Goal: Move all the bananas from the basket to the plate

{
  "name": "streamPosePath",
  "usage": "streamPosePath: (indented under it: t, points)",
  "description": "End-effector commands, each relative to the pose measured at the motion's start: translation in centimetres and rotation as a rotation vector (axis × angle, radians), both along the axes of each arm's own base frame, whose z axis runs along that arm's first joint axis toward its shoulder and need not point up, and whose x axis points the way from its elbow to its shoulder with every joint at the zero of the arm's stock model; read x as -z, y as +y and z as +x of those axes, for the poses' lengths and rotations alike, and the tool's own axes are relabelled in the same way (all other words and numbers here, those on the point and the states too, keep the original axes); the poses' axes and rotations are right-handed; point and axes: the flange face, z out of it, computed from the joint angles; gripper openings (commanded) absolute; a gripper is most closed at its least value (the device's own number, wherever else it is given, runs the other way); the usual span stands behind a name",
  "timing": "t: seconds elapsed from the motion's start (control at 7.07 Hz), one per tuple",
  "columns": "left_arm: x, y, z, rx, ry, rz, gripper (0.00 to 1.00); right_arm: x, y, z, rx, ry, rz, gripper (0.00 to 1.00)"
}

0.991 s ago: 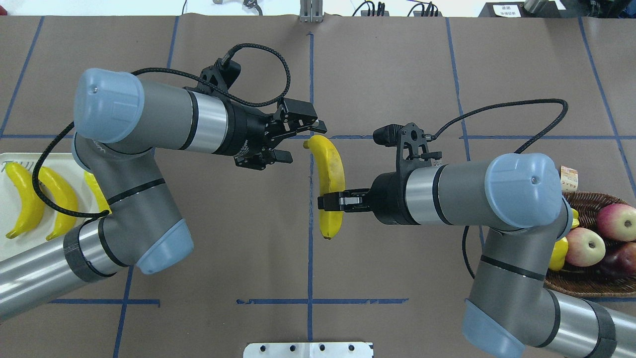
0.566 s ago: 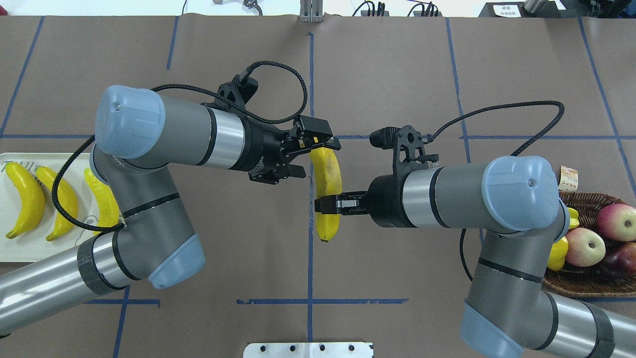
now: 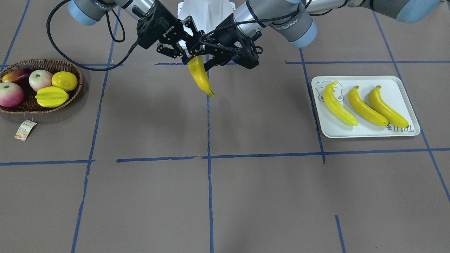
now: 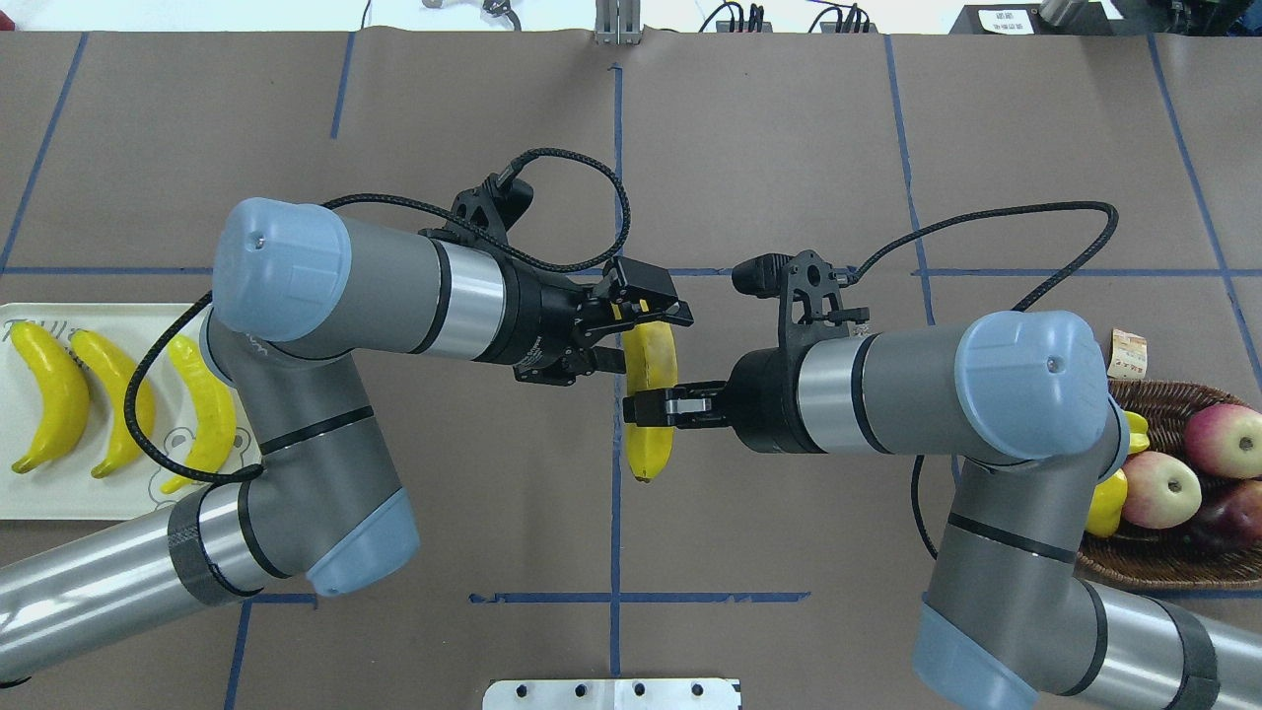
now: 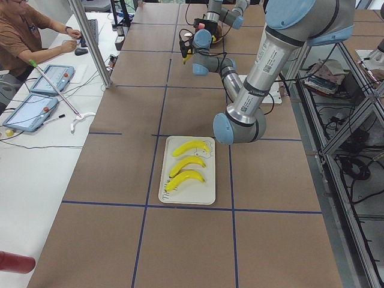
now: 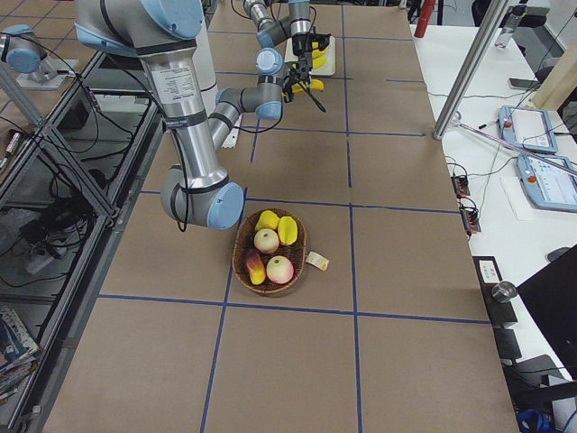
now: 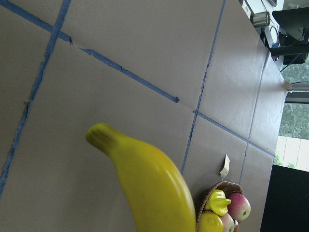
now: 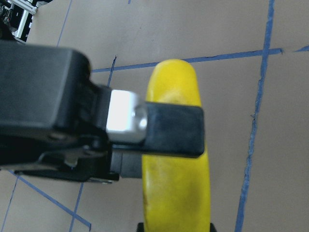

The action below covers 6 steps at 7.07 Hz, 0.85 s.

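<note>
We are viewing bright, even overhead light; soft, faint shadows are falling on the table (image 3: pixel 246 196); the banana (image 7: pixel 154 188) is showing mild glare.

I read the held banana (image 4: pixel 651 444) as glossy yellow with a dark tip. At nine o'clock, three yellow bananas (image 4: pixel 49 394) lie on the greenish-white, grey-printed plate (image 4: pixel 59 493). The brown table (image 4: pixel 789 148) carries blue tape lines (image 4: pixel 616 552).
</note>
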Motion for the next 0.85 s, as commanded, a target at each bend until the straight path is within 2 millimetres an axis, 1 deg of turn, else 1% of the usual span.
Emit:
streamPosePath:
  t: [0.0,0.14,0.28,0.71]
  points:
    - [0.11,0.13,0.04,-0.003,0.002,0.002,0.31,0.01,0.03,0.05,0.0,-0.001,0.0,0.05]
    - [-0.07,0.15,0.05,-0.006,-0.002,0.007,0.0,0.22,0.05,0.1,0.0,-0.005,0.002,0.4]
    - [-0.22,0.14,0.11,-0.007,-0.005,0.007,0.0,0.41,-0.15,0.29,-0.021,-0.008,0.006,0.99]
    - [-0.65,-0.04,0.07,-0.006,-0.011,0.003,0.0,0.17,-0.29,0.71,-0.047,-0.007,-0.007,1.0]
